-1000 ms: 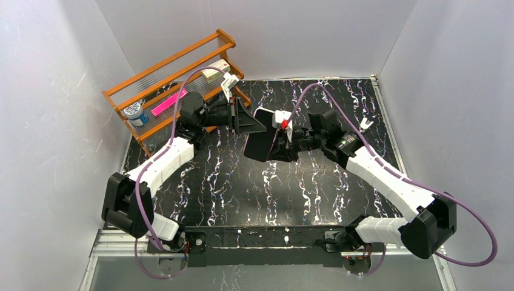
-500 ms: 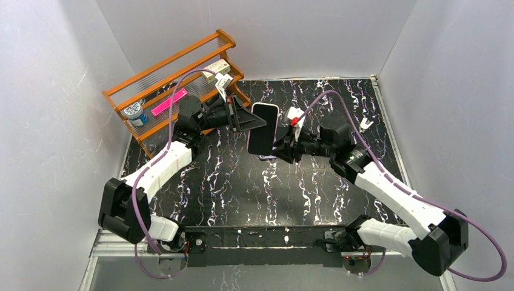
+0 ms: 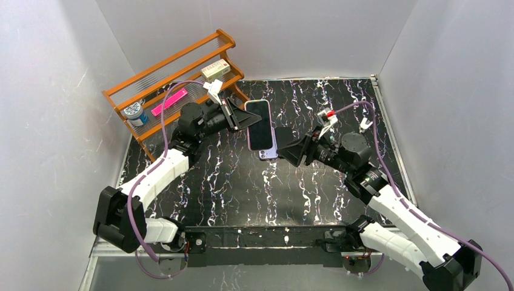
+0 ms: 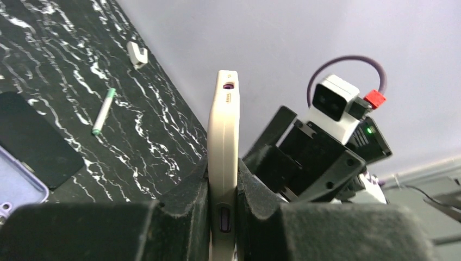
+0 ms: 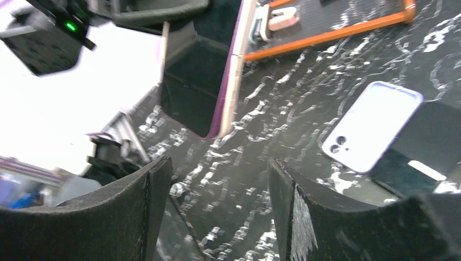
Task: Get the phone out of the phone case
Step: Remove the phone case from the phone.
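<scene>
Both parts are still together: the phone (image 4: 223,125) is held edge-on above the desk (image 5: 326,70), clamped in the left gripper (image 4: 223,174), and another, lavender phone lies flat on the desk, apart from it. The right gripper (image 5: 215,168) hangs with its jaws spread and holds nothing. I judge the removal not done, with taking the phone out of its case still left.
</scene>
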{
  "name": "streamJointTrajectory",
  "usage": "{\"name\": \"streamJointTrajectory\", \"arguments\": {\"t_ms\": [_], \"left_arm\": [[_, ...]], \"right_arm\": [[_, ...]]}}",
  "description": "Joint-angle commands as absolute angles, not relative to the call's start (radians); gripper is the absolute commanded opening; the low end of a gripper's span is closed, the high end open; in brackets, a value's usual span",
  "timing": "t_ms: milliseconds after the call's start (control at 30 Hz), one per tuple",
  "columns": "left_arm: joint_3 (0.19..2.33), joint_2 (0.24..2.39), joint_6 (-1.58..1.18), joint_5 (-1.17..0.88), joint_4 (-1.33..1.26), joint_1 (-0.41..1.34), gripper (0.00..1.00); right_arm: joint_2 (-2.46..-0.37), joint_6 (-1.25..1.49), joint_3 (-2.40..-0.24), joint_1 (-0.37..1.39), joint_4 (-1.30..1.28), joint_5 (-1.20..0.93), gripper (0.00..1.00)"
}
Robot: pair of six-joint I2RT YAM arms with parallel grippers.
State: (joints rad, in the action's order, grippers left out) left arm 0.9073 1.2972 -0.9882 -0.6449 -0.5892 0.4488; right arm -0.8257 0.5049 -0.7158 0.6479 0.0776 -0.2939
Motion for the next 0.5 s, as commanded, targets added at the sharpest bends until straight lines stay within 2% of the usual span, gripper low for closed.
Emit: {"name": "streamJointTrajectory", "arguments": {"t_ms": [0,167,467], "left_arm": [[0.895,1.229,-1.010,-0.532,-0.621,0.451,0.00],[0.878,1.218,-1.048,-0.499,-0.623,0.451,0.00],[0.850,1.205,-1.146,-0.479,-0.697,0.453,0.00]], "right_arm": [[-0.810,0.847,-0.663,0.647,0.297,-0.323,0.71],[-0.836,1.033,-0.612,0.648,0.419,-0.330,0.67],[-0.903,1.146,-0.585,0.648,0.515,-0.329,0.61]]}}
